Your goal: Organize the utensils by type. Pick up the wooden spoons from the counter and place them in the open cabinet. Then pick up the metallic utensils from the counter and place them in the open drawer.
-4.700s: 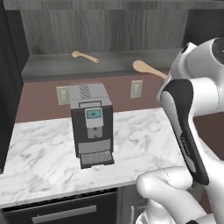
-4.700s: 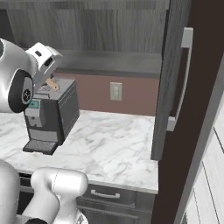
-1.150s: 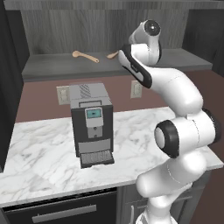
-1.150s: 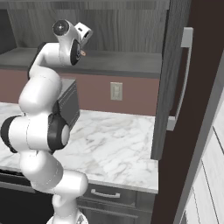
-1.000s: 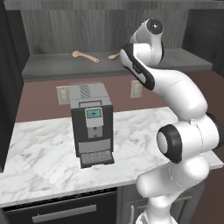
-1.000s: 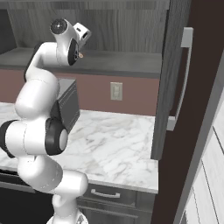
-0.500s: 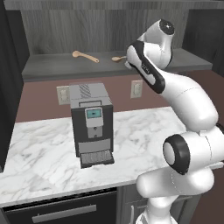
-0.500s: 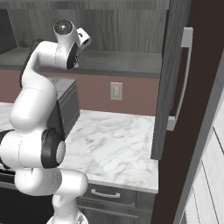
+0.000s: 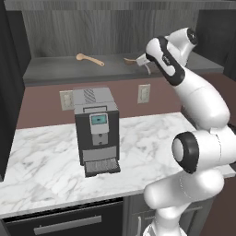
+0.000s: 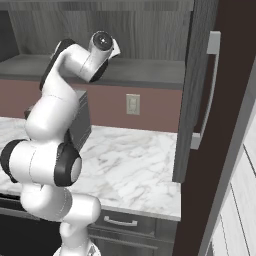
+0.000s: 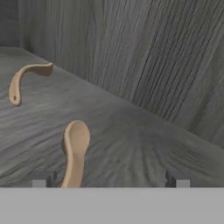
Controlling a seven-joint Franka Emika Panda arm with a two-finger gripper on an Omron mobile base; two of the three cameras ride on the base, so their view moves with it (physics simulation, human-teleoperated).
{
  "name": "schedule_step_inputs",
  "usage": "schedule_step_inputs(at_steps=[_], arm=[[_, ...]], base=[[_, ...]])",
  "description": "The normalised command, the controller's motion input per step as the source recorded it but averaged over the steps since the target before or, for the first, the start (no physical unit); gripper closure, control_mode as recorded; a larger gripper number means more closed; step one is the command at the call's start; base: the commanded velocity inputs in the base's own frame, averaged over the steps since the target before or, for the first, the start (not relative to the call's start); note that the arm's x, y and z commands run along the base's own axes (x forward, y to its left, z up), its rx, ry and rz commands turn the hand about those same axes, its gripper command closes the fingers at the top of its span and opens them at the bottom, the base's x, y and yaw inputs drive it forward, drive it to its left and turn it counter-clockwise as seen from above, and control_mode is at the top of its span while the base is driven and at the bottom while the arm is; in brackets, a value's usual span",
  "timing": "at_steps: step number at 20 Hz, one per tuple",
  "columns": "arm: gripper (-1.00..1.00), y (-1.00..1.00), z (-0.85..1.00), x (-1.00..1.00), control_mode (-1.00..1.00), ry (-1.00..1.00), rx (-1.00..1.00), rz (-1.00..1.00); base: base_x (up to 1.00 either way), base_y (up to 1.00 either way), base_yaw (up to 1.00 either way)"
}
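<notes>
Two tan wooden spoons lie on the floor of the open cabinet (image 9: pixel 55 73). One wooden spoon (image 9: pixel 90 59) rests at the left, curved (image 11: pixel 24 78) in the hand view. The other wooden spoon (image 9: pixel 131 60) lies between my fingers, left of centre, and its bowl (image 11: pixel 75 144) points away from me. My gripper (image 11: pixel 107 180) is open above the shelf with that spoon's handle between its fingers. From the right base view the hand (image 10: pixel 111 49) is raised at shelf height. The white marble counter (image 9: pixel 152 138) lies below.
A dark coffee machine (image 9: pixel 96 129) stands on the counter under the shelf. The tall dark cabinet door (image 10: pixel 200 90) with a long grey handle hangs open at the right. The cabinet's back wall (image 11: pixel 131 48) is close ahead.
The arm has swung to the right along the shelf and the hand has drawn back from the nearer wooden spoon, which now lies on the shelf. The jaws have opened and let go of that spoon.
</notes>
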Motion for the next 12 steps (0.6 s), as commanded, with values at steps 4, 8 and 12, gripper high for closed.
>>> schedule_step_inputs(at_steps=[4,8,12], arm=[[-1.0,0.04,0.0,-0.67,-1.0,-0.31,0.07,-0.01],[-1.0,0.18,0.02,-1.0,-1.0,-0.46,0.0,0.0],[-1.0,0.29,0.01,-1.0,-1.0,-0.46,0.0,0.0]], base=[[0.0,0.0,0.0],[0.0,0.0,0.0],[0.0,0.0,0.0]])
